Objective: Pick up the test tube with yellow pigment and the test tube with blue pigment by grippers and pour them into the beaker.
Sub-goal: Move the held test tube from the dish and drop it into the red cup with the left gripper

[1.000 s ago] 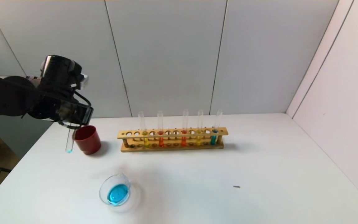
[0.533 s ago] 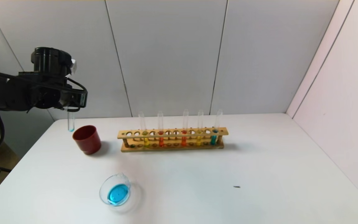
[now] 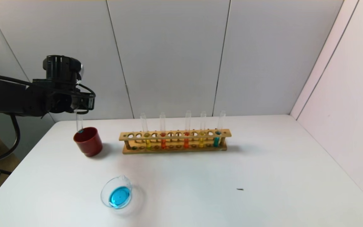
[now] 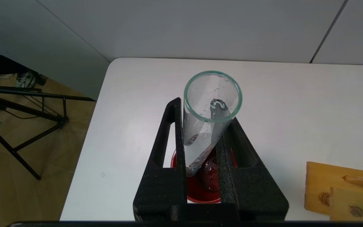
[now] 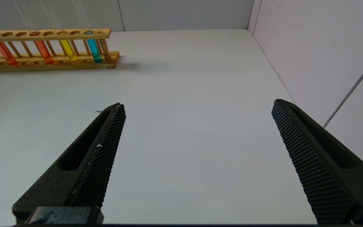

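My left gripper (image 3: 81, 106) is shut on the upright test tube with blue pigment (image 3: 79, 122), which holds only a teal trace at its bottom. The tube's tip hangs just above the left rim of the dark red cup (image 3: 88, 142). In the left wrist view the tube (image 4: 208, 119) stands between the fingers (image 4: 169, 142), over the cup (image 4: 205, 189). The beaker (image 3: 117, 193) holds blue liquid at the front left of the table. Two test tubes with yellow pigment (image 3: 202, 139) (image 3: 146, 141) and a blue twin (image 3: 216, 138) stand in the wooden rack (image 3: 175, 135). My right gripper (image 5: 198, 104) is open over bare table.
The rack also holds two orange-red tubes (image 3: 163, 140). A small dark speck (image 3: 239, 189) lies on the white table (image 3: 263, 164). Grey wall panels close off the back and the right side. The table's left edge drops to the floor beside the cup.
My left gripper has moved right with the blue tube from beside the cup's left side, so the tube's tip now hangs over the cup's rim.
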Tool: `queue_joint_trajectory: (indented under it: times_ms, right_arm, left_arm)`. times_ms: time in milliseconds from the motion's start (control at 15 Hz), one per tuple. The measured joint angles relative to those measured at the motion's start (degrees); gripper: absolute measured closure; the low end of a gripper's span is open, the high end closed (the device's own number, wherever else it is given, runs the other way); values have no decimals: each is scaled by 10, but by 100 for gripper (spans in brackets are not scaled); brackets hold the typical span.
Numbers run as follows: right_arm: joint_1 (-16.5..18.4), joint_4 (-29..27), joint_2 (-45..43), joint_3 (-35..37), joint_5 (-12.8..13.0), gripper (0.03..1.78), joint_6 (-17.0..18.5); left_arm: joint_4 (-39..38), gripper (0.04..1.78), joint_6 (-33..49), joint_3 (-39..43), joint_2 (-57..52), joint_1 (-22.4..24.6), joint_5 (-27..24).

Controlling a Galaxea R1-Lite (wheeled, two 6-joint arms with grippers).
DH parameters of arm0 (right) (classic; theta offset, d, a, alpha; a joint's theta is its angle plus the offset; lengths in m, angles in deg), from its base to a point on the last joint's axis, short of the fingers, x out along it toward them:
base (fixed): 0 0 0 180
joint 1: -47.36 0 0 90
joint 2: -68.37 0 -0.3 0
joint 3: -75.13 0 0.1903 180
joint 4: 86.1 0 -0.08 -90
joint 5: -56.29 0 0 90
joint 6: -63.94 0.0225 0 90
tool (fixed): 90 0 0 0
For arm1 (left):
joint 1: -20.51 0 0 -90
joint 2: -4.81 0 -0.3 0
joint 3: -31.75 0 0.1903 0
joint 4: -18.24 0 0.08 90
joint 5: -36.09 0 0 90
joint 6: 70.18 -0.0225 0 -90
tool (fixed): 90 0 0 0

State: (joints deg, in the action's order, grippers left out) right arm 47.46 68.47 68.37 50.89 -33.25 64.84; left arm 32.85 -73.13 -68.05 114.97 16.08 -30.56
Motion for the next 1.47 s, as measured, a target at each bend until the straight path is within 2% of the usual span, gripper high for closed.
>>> queue_joint_trajectory:
  times_ms: [467,667,867,1133,1333,1467]
  right_arm:
    - [0,0,0,0,0,11,0]
    - [0,0,0,0,0,11,0]
    - [0,0,0,0,0,11,0]
    - [0,0,0,0,0,11,0]
    - [0,0,0,0,0,11,0]
    - [0,0,0,0,0,11,0]
  left_arm:
    - [-35,150,14,9,41,-10,2]
    - [-48,150,23,29,60,-21,5]
    - [-103,150,22,57,77,-25,7]
    - [-118,150,22,87,80,-24,7]
    - [-118,140,22,98,77,-24,7]
    - [-118,120,18,103,70,-24,7]
